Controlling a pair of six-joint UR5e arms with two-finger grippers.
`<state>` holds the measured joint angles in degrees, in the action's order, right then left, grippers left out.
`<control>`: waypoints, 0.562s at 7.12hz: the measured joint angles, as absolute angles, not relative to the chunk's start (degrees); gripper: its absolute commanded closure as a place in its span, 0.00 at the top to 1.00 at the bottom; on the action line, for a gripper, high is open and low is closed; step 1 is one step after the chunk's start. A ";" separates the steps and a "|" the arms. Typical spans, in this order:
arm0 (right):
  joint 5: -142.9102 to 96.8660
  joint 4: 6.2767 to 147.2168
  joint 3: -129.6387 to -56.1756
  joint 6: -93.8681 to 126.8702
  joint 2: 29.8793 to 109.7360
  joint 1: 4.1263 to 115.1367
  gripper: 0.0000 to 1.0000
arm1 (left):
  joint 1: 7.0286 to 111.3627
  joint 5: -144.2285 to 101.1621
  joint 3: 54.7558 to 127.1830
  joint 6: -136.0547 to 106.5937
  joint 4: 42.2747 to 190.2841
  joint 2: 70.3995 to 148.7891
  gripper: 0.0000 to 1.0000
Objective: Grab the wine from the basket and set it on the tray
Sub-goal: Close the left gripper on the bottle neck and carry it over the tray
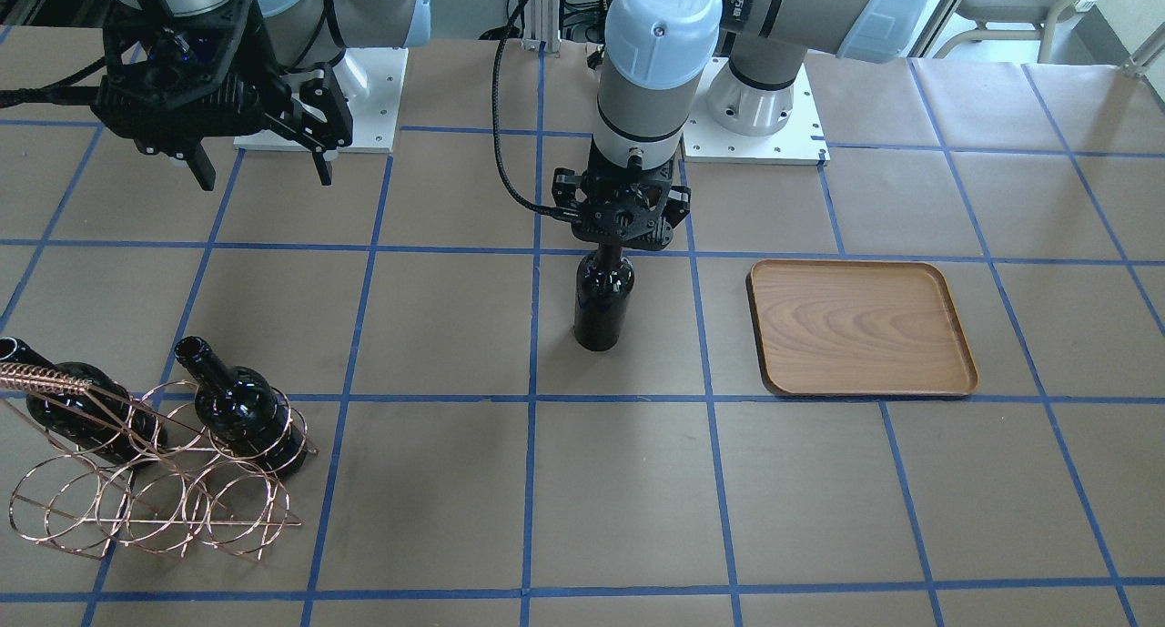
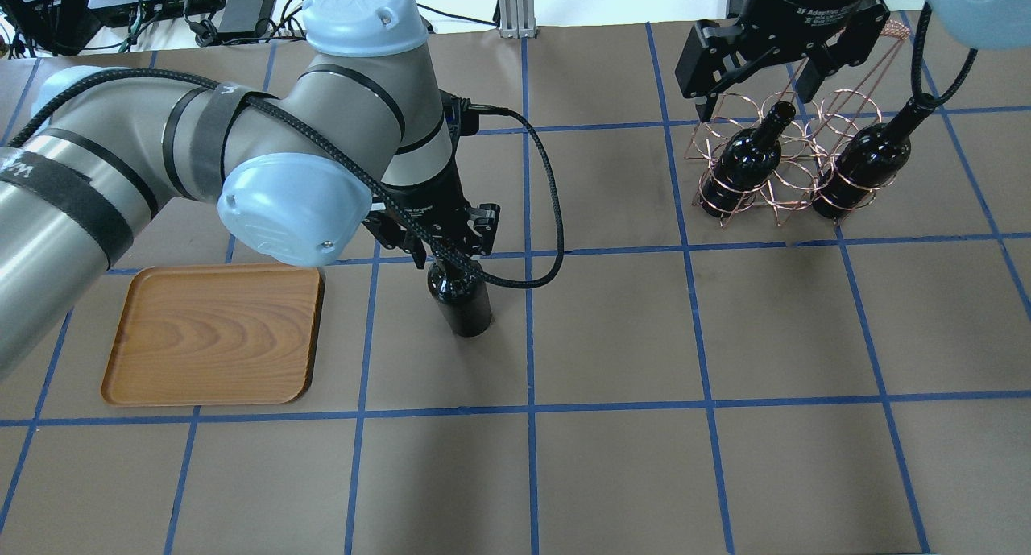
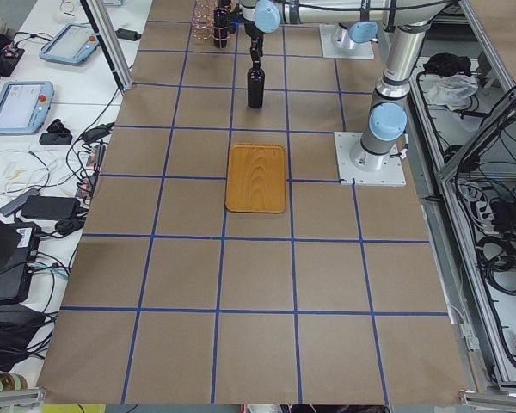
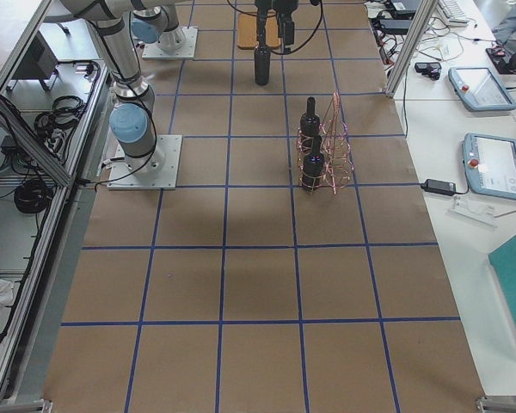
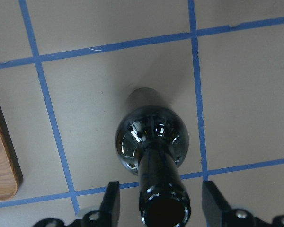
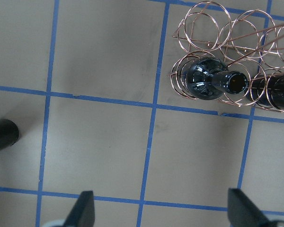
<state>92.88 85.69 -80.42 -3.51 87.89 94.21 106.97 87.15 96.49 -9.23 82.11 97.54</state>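
The wine (image 1: 602,304) stands upright on the table (image 1: 637,500), about midway between its two ends and midway between the robot's edge and the operators' edge. The left gripper (image 5: 161,189) hangs over it with a finger on each side of the neck; the wrist view shows a gap on both sides, so the claw is parted and grips nothing. The tray (image 1: 860,327) lies flat near the bottle, toward the table's left end. The basket (image 1: 146,481) sits toward the right end, nearer the operators' edge, with a second bottle (image 1: 238,409) and a third bottle (image 1: 77,409) leaning in its rings. The right gripper (image 1: 264,172) hovers high, spread wide, with nothing in it.

Brown paper covers the table, ruled into squares by blue tape (image 1: 532,481). White benches along the operators' edge carry teach pendants (image 4: 496,165) and cables (image 3: 90,159). The right gripper's body reads "2F Adaptive"; a blue joint cap (image 1: 662,13) bears "UR"
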 measured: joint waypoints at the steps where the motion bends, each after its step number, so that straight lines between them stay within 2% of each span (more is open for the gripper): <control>1: 92.84 85.69 -80.42 -3.46 87.89 94.22 1.00 | 106.96 86.97 96.45 -9.34 82.04 97.63 0.00; 4: 92.81 85.69 -80.42 -3.43 87.89 94.22 1.00 | 106.85 87.05 95.88 -8.76 82.19 97.33 0.00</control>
